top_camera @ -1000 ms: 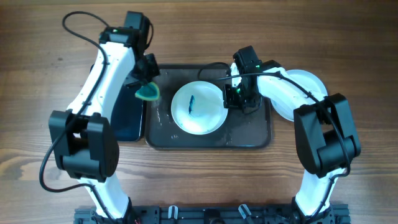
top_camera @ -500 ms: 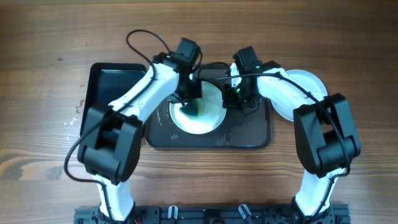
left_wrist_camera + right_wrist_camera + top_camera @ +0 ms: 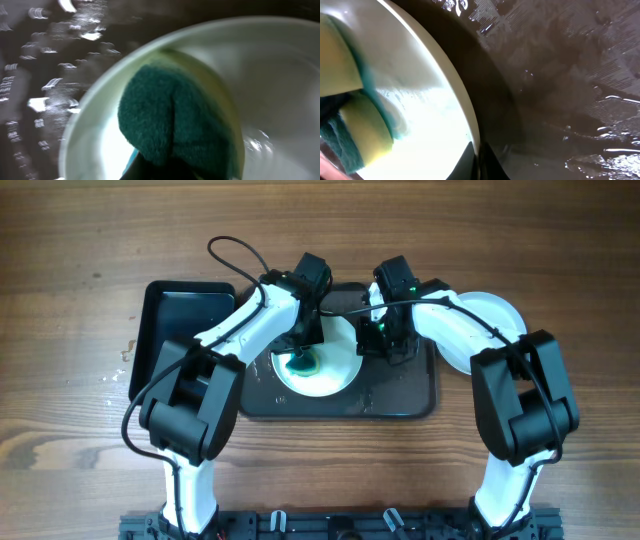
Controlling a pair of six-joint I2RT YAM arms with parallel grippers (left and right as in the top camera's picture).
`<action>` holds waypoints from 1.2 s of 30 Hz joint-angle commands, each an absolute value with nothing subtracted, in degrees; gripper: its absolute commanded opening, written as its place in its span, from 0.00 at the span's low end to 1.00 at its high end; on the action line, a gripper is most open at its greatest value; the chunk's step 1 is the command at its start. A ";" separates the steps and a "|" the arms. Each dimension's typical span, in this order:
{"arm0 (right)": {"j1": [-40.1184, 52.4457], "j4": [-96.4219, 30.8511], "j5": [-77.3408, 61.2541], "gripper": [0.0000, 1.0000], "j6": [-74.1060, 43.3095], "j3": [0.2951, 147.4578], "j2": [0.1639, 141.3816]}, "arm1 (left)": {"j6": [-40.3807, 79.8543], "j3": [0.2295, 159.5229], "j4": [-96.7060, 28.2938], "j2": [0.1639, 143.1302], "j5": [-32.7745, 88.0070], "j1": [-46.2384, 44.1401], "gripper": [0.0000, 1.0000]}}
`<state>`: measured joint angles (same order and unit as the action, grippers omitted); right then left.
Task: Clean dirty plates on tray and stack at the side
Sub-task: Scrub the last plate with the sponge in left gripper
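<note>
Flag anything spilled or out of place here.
Small wet-looking spots sit on the wooden table just left of the black tray, outside both trays. The brown tray is wet too, but that fits the sponge scrubbing the plate.

Overhead is evenly lit and sharp; wrist views blur, glare glinting off the wet tray [image 3: 560, 75].

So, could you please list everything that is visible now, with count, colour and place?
table: one, brown wood, under everything
wet tray: one, dark, centre
plate: one, white, on the wet tray
sponge: one, green and yellow, on the plate
black bin: one, left of the wet tray
side plate: at least one, white, right of the wet tray
left hand: shut on the sponge
right hand: gripping the plate's rim
</note>
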<state>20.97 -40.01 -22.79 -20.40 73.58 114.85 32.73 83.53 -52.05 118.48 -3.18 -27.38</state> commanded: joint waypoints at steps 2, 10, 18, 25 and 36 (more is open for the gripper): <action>20.97 -44.03 -27.29 0.04 -28.12 73.47 115.00 | 39.99 83.00 -54.06 121.19 -16.10 -26.74 0.04; 21.15 -39.86 -26.85 0.04 -28.67 70.83 115.00 | 14.66 83.02 -50.96 121.19 21.91 -26.96 0.04; 21.15 -39.44 -26.83 0.04 -28.49 70.78 115.00 | 14.61 83.05 -40.99 121.19 24.45 -26.48 0.04; 21.15 -39.44 -26.83 0.04 -28.03 70.78 115.00 | 38.63 83.05 -47.62 121.19 -17.72 -23.59 0.04; 21.15 -39.18 -26.83 0.04 -28.10 70.78 115.00 | 10.37 83.05 -60.90 121.19 24.60 -23.73 0.04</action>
